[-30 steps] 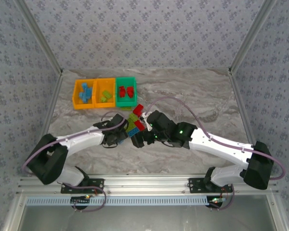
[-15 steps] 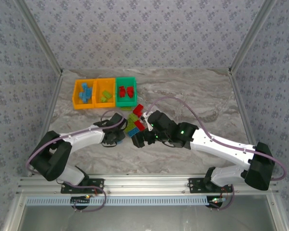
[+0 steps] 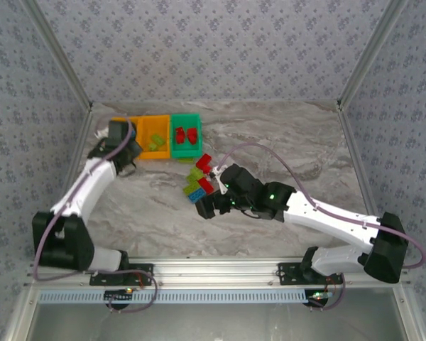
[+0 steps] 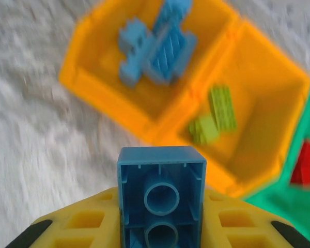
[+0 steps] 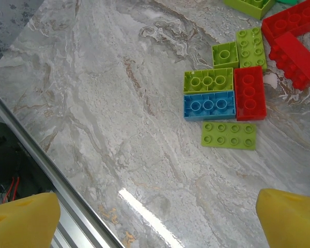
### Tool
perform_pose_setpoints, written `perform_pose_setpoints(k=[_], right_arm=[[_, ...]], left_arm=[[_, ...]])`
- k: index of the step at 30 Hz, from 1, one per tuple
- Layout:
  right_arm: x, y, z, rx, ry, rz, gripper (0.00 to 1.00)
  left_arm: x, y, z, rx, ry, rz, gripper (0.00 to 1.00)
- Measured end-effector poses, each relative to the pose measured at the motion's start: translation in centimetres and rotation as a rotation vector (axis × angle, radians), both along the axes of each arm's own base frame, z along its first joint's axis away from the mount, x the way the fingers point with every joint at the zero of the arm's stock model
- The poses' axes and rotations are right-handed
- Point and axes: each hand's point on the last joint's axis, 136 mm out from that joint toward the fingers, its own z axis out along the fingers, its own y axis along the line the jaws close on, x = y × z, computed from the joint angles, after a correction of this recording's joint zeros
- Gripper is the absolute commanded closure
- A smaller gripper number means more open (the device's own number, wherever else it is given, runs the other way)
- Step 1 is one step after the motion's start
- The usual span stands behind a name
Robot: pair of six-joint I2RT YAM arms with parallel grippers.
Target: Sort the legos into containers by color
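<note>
Left tool (image 4: 161, 227): closed on a blue brick (image 4: 161, 181), which is pinched between the yellow fingers (image 4: 77, 227); the brick's hollow underside is turned toward the wrist camera.
Held brick's place: it is held clear of the worktop (image 5: 108, 103), at 6 o'clock in the left wrist view, with the bins beyond it. In the top view the left arm is seen at 10 o'clock, over the left end of the row of bins.
Left orange bin (image 4: 101, 90): at 12 o'clock of the held brick; light blue bricks (image 4: 160, 46) are piled inside.
Middle orange bin (image 4: 271, 77): joined to its right, at 1 o'clock; two lime bricks (image 4: 217, 111) are lying in it.
Green bin (image 4: 292, 206): joined at the right end of the row; red bricks (image 3: 187, 135) are contained in it.
Right tool (image 5: 155, 222): spread wide, with nothing pinched; its yellow fingertips (image 5: 20, 219) are seen at the two lower corners of the right wrist view.
Loose bricks (image 5: 250, 46): clustered on the worktop at 1 o'clock in the right wrist view, apart from the fingertips.
Cluster detail: a loose blue one (image 5: 209, 105) is touched by a lime one (image 5: 208, 80) at its 12 o'clock and a red one (image 5: 249, 93) at its 3 o'clock. A flat lime plate (image 5: 229, 135) is lying just beside it at 5 o'clock, and further red ones (image 5: 294, 57) are lying at 2 o'clock.
</note>
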Motion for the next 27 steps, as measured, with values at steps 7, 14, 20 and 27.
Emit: perform_pose_setpoints(k=[7, 14, 20, 27], right_arm=[[-0.2, -0.8, 0.3, 0.004, -0.013, -0.010, 0.00], [-0.2, -1.5, -0.5, -0.018, -0.007, -0.022, 0.00], [0.4, -2.0, -0.8, -0.024, -0.002, -0.043, 0.00], [1.2, -2.2, -2.1, -0.060, 0.017, -0.065, 0.00]], left_arm=[[9.2, 6.7, -3.9, 0.126, 0.162, 0.084, 0.71], [11.7, 6.9, -7.1, 0.228, 0.264, 0.027, 0.53], [12.6, 7.5, -5.0, 0.291, 0.237, 0.027, 0.44], [9.0, 5.8, -2.0, 0.236, 0.186, 0.026, 0.48]])
